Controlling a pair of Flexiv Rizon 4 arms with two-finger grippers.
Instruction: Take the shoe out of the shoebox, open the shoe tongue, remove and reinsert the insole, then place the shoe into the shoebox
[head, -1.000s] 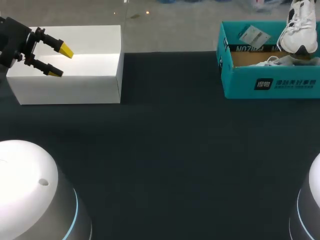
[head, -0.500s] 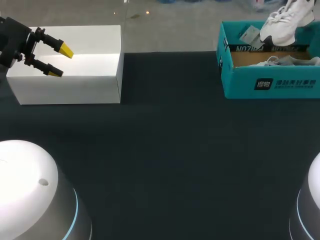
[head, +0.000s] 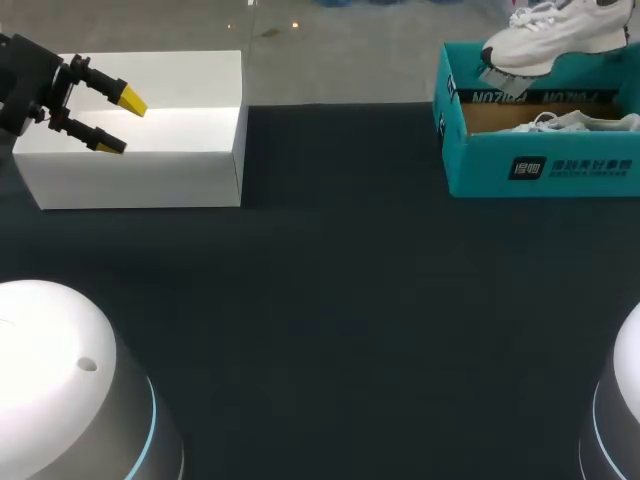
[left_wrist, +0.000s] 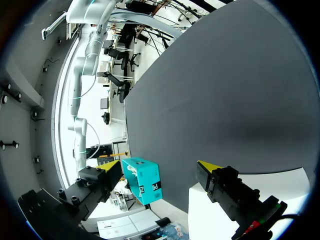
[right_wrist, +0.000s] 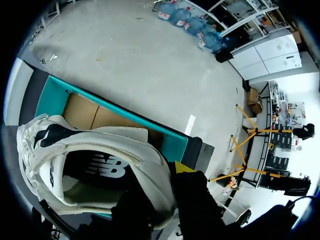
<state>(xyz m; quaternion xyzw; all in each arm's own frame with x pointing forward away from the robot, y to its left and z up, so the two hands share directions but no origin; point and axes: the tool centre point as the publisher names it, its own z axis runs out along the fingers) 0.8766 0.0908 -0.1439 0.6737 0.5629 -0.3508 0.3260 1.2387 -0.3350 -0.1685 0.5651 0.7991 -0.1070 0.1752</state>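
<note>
Status: step one nearly done, by my reading. The shoe (head: 552, 35) hangs in the air above the shoebox (head: 540, 172), not yet set down. Tongue, insole out and in, and the return to the shoebox are all left.

1. Worktop (head: 340, 300), dark; nothing of the task on the near part.
2. White box (head: 190, 170), far left. I cannot tell what, if anything, is in it.
3. My left gripper (head: 120, 122), over the white box, fingers (head: 128, 99) spread apart, holding nothing.
4. Shoebox, teal, far right, lid off. Inside: a pale laced item (head: 570, 122), probably a second shoe, on the brown floor.
5. Shoe, white, sole down, toe toward the middle.
6. My right gripper (right_wrist: 162, 187), seen only from its wrist: fingers (right_wrist: 192, 195) clamped on the shoe's heel collar, one inside, one outside.
</note>
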